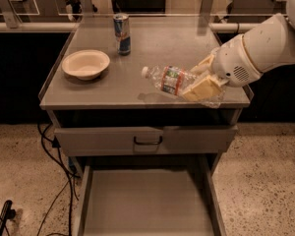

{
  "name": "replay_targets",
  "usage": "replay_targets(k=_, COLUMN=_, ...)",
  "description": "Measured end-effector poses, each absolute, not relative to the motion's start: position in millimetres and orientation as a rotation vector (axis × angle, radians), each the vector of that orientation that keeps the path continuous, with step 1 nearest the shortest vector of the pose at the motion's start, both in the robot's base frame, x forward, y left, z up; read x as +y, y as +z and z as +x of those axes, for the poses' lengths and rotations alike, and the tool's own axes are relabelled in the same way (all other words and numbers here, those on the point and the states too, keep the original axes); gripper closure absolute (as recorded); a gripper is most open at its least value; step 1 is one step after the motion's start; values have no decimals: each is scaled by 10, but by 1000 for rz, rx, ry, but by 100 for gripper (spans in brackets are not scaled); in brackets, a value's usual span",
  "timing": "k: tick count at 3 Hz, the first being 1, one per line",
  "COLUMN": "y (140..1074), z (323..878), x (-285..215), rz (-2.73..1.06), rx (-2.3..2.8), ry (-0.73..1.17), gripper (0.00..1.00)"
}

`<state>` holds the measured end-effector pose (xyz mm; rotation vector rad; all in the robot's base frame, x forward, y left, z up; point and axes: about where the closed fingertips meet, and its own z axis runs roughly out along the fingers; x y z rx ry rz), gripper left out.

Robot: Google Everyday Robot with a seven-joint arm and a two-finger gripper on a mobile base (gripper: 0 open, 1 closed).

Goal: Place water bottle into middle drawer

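The water bottle (169, 79) is clear ribbed plastic with a white cap and a red, green and white label. It lies nearly level in the air above the right front of the counter, cap pointing left. My gripper (202, 80) is shut on the bottle's base end, its tan fingers (203, 88) around it, with the white arm reaching in from the right. The middle drawer (146, 200) stands pulled out below, a wide shallow grey tray with a bare floor, in front of and lower than the bottle.
A cream bowl (85, 64) sits on the counter's left. A blue-and-silver drink can (122, 33) stands at the back middle. The upper drawer (147, 140) with a black handle is nearly shut. Black cables (51, 151) trail on the floor at left.
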<state>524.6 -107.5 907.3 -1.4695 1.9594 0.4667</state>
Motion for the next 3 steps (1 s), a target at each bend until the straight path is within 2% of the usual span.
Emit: replay_targets(k=3, y=8168, z=4224, x=-890, rz=-1340, rx=1982, ry=738, gripper=100)
